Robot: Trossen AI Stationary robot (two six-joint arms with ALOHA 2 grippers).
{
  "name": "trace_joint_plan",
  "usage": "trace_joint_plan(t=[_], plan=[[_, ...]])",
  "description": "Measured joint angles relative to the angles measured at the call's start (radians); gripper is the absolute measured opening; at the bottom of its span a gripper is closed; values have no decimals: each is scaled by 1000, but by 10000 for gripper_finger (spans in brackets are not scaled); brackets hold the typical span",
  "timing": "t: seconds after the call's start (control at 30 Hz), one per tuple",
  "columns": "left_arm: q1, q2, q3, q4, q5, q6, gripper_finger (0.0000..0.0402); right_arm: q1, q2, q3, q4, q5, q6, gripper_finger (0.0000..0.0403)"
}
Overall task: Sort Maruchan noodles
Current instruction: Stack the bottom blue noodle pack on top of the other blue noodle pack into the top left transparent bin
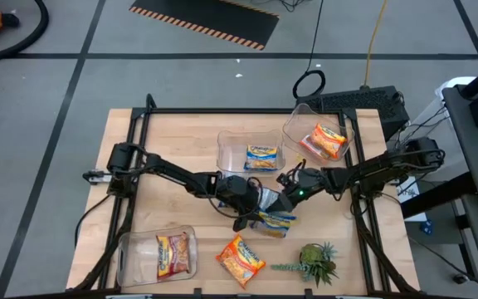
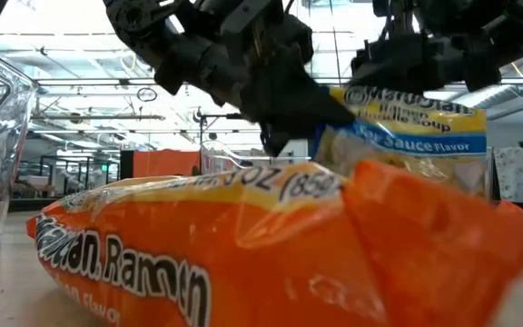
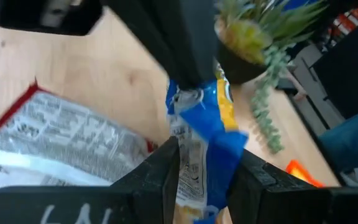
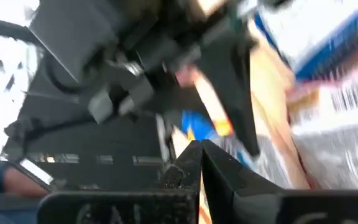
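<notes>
The left end effector (image 1: 258, 208) sits near the middle of the bench (image 1: 181, 149), its two dark fingers (image 3: 160, 171) closed against the sides of a blue-and-yellow noodle packet (image 1: 274, 219). In the left wrist view the crumpled blue wrapper stands pinched between those fingers. The right end effector (image 1: 286, 197) meets it from the other side, just beside the left one, with its fingers pressed together on the upper edge of the same packet. In the low view the blue-and-yellow packet hangs tilted between the two dark arms, above the bench surface.

An orange packet (image 1: 240, 258) lies flat on the front part of the bench, well in front of the two end effectors; it fills the foreground of the low view. A small green spiky plant (image 1: 317, 261) stands to its right near the front right corner.

Three clear bins hold other packets. The front-left bin (image 1: 131, 259) contains a dark red-brown packet (image 1: 176, 253). The middle bin (image 1: 226, 149), behind the end effectors, holds another blue-and-yellow packet (image 1: 261, 156). The tilted bin toward the rear right (image 1: 295, 124) holds an orange packet (image 1: 327, 140).

In the left wrist view the printed back of a red-edged wrapper (image 3: 55, 140) lies on the wood beside the held packet; its colour from the front cannot be told.
</notes>
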Motion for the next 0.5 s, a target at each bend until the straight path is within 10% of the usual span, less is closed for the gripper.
trace_joint_plan(t=[0.5], plan=[[63, -173, 0, -106, -2, -11, 107, -128, -390, 0, -253, 170, -90, 52]])
